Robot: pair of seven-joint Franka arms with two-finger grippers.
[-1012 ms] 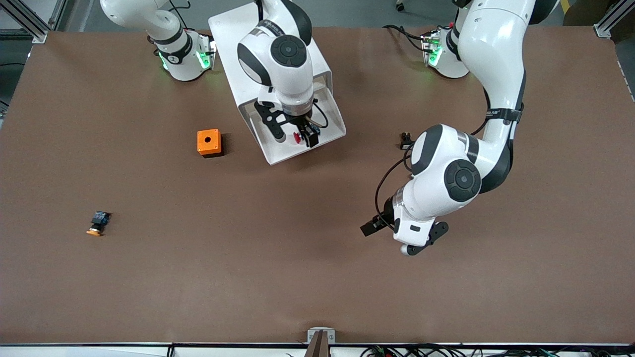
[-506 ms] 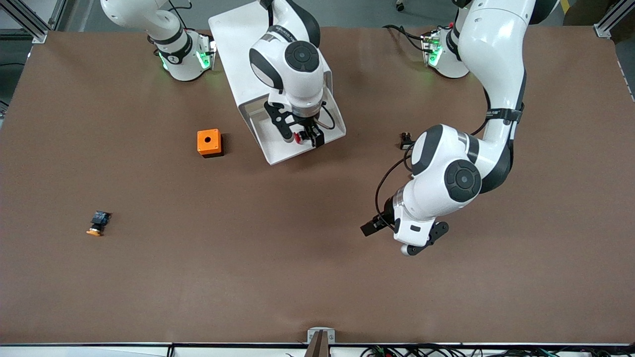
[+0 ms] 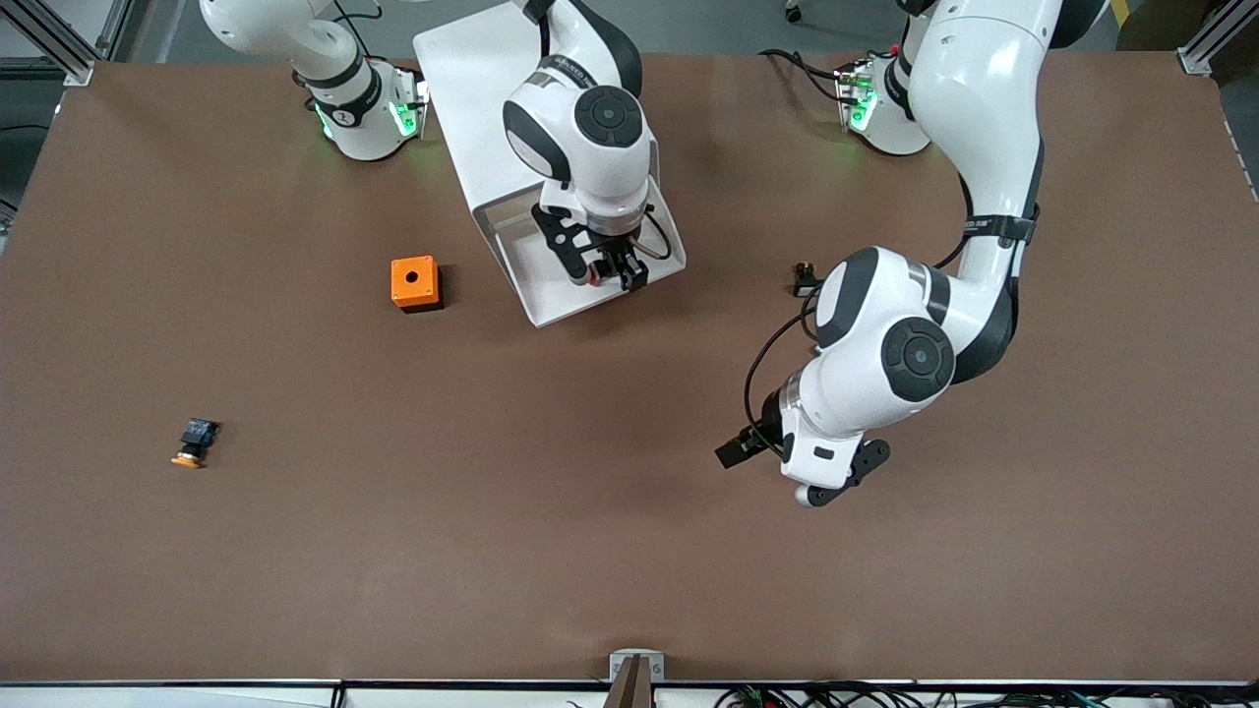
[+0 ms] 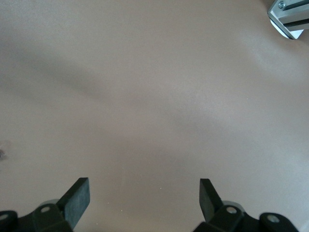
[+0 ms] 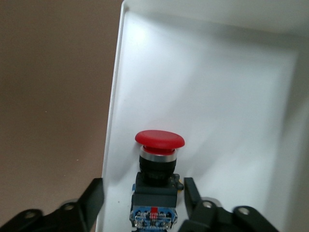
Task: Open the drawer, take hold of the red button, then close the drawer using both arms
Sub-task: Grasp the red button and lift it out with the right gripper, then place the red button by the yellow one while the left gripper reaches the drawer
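Right tool (image 5: 140, 195) now lower in drawer (image 3: 551, 285), fingers narrowed astride button (image 5: 157, 179); left tool (image 4: 144, 199) wide.

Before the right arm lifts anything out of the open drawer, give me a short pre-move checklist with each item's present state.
1. Drawer pulled out with its inside reachable: ok.
2. Button lies in the drawer between the right gripper's fingers: ok.
3. Fingers firmly clamped on the button's black body: cannot tell; they stand close beside it, contact unclear.
4. It is the red-capped button, not the orange-capped switch lying on the table: ok.
5. Left gripper open, holding nothing, waiting over bare table: ok.
6. Orange cube stands apart from the drawer, out of the lift path: ok.
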